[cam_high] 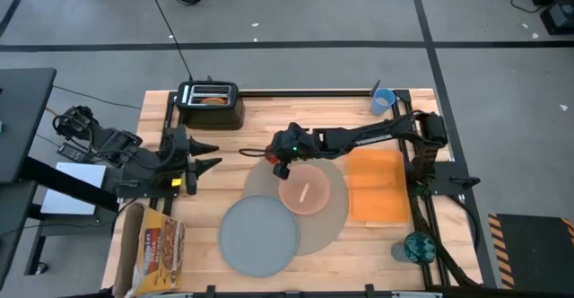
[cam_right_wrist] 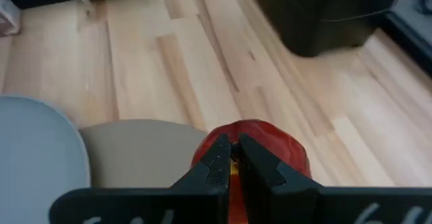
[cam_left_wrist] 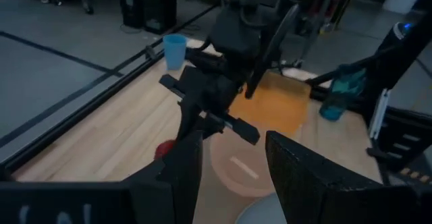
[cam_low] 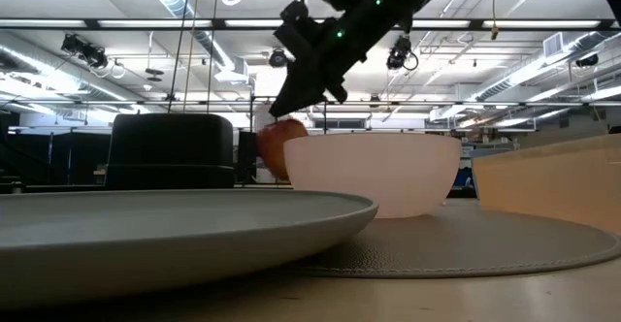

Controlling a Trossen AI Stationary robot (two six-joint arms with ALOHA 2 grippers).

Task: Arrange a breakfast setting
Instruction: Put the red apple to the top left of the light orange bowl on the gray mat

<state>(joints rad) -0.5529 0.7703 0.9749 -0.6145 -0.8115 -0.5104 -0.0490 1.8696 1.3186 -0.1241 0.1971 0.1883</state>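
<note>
The red apple (cam_high: 271,157) (cam_right_wrist: 270,146) is held in the air above the far left rim of the round tan placemat (cam_high: 334,219). My right gripper (cam_high: 278,161) (cam_right_wrist: 231,162) hangs just over the apple's top with its fingers shut; the low view shows its tip (cam_low: 279,107) right above the apple (cam_low: 277,147). The pink bowl (cam_high: 305,188) stands on the placemat. The grey plate (cam_high: 258,235) overlaps the placemat's near left part. My left gripper (cam_high: 208,154) (cam_left_wrist: 233,170) is open and empty at the table's left. My right gripper points its shut fingers (cam_right_wrist: 217,158) slanting down at the apple's top (cam_right_wrist: 253,131) from the table's right. They hold it. The apple hangs from my right gripper, lifted off the table.
A black toaster (cam_high: 211,103) with a bagel (cam_high: 213,100) in its slot stands at the far left. The light-blue cup (cam_high: 383,100) is at the far right. An orange cloth (cam_high: 375,183) lies right of the placemat. The cereal box (cam_high: 157,249) lies at the near left and a teal bottle (cam_high: 417,246) at the near right.
</note>
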